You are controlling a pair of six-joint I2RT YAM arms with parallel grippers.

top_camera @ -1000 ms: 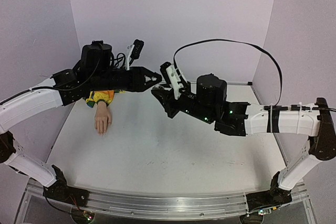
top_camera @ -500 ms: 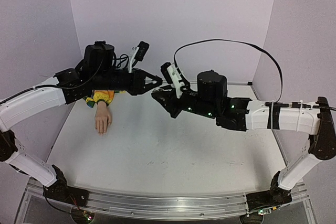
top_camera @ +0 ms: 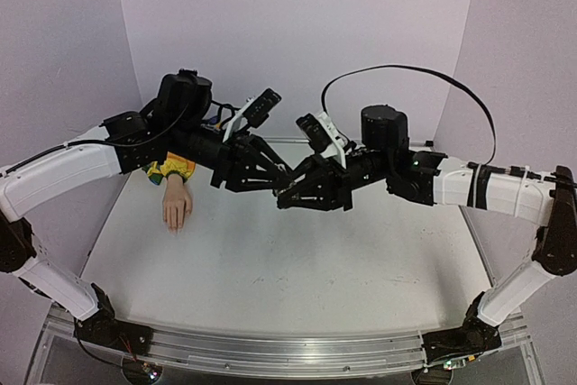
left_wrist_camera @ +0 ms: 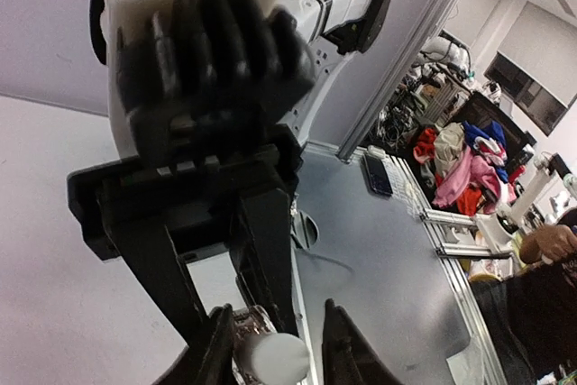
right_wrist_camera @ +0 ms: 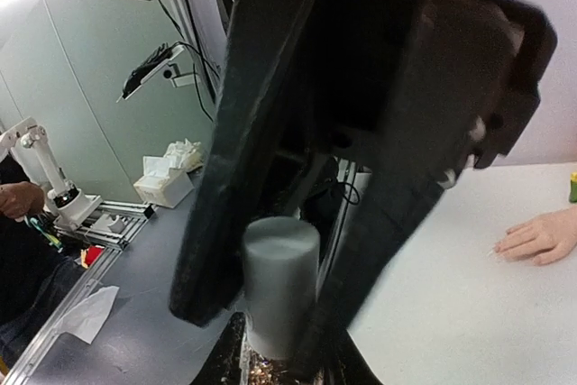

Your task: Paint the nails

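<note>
The pale mannequin hand (top_camera: 177, 206) with its rainbow-striped sleeve (top_camera: 171, 169) lies flat at the left of the table. Its nails (top_camera: 175, 224) are too small to make out. The hand also shows in the right wrist view (right_wrist_camera: 539, 239). My two grippers meet in mid-air over the table's middle. My right gripper (top_camera: 290, 197) is shut on a small glittery bottle (right_wrist_camera: 269, 369) with a white cap (right_wrist_camera: 280, 284). My left gripper (top_camera: 283, 179) is open, its fingers (left_wrist_camera: 218, 351) either side of the cap (left_wrist_camera: 270, 360), with a gap on one side.
The white table (top_camera: 270, 268) is walled in lilac on three sides. A black cable (top_camera: 406, 74) loops above the right arm. Both arms span the table's middle at about the same height, meeting to the right of the hand.
Both grippers, already close together, have shifted to the right and their tips down. My left jaws now straddle the cap of the bottle in my right gripper. The mannequin hand has not moved.
</note>
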